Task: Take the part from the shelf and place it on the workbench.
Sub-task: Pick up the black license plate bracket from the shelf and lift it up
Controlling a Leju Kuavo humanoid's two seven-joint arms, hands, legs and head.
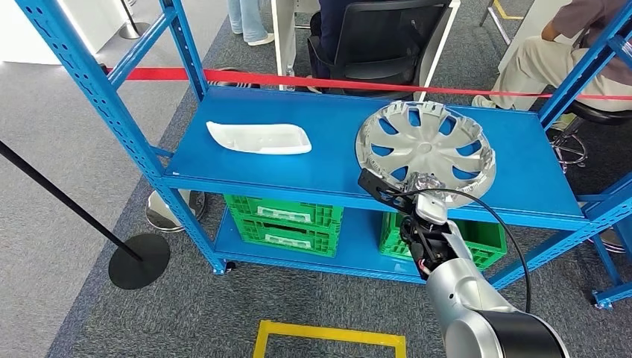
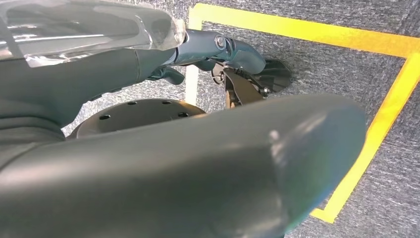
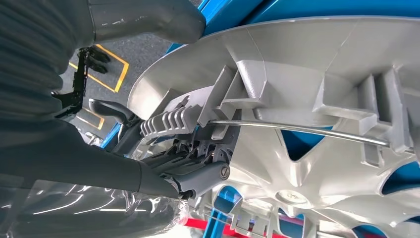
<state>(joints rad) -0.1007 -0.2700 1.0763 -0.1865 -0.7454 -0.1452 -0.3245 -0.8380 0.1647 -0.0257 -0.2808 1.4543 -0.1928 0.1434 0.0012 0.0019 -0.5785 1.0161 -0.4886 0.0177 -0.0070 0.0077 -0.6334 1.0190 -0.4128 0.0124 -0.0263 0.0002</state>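
Head view: right hand (image 1: 417,195) is at the near rim of the wheel cover (image 1: 425,145), which lies on the blue shelf (image 1: 261,168) deck, slightly overhanging the front edge. Fingers wrap the rim. Looks like the grasp step, lift not begun. A white tray (image 1: 258,137) sits well off to the hand's left, no clash expected.

Left wrist view: left hand (image 2: 218,49) hangs over the floor, holding nothing, fingers loosely curled; apart or together, can't tell.

Right wrist view: dark fingers (image 3: 193,153) reach over the cover's ribbed upper side beside the wire ring (image 3: 297,130), thumb (image 3: 148,20) on the other face. Rim is pinched. Advice: firm the pinch on the rim, lift clear of the shelf lip before pulling back, keep it level.
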